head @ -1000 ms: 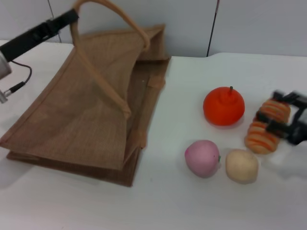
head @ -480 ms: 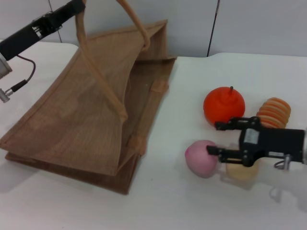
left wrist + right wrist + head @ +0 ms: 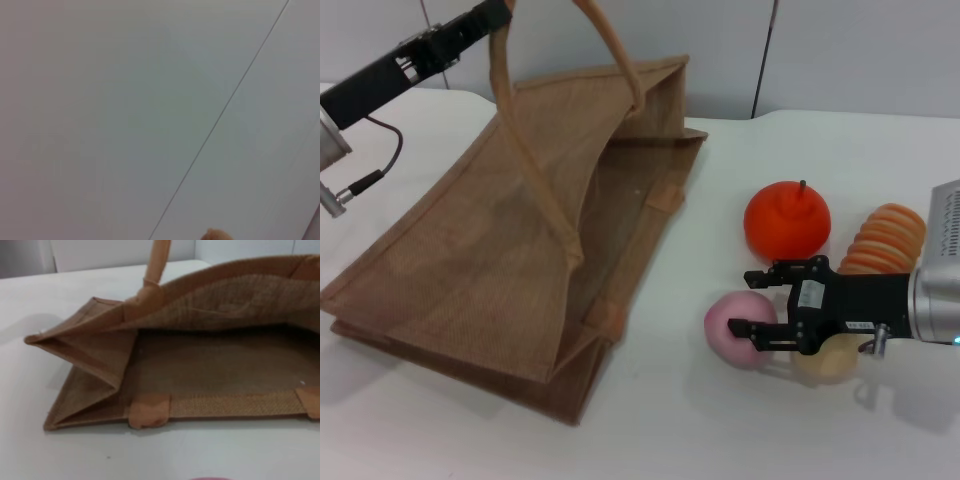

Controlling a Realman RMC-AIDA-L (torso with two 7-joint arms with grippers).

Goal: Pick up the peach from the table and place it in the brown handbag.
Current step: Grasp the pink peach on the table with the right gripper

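The pink peach (image 3: 732, 335) lies on the white table right of the brown handbag (image 3: 500, 250); a sliver of it shows at the edge of the right wrist view (image 3: 210, 478). My right gripper (image 3: 752, 302) is open and reaches in from the right, level with the peach; one finger crosses its front and the other stands just behind it. My left gripper (image 3: 492, 17) is shut on one bag handle (image 3: 525, 150) and holds it up at the back left, so the bag's mouth gapes toward the peach. The right wrist view looks into that open mouth (image 3: 210, 365).
An orange-red fruit with a dark stem (image 3: 786, 220) sits behind the peach. A beige ball (image 3: 832, 362) lies right of the peach, partly under my right gripper. An orange striped pastry (image 3: 885, 238) lies farther right. A cable (image 3: 365, 182) hangs at the left.
My right gripper has come in from the right edge to the peach, still open. My left gripper has lifted the handle a little and the bag's mouth has spread wider to the right.
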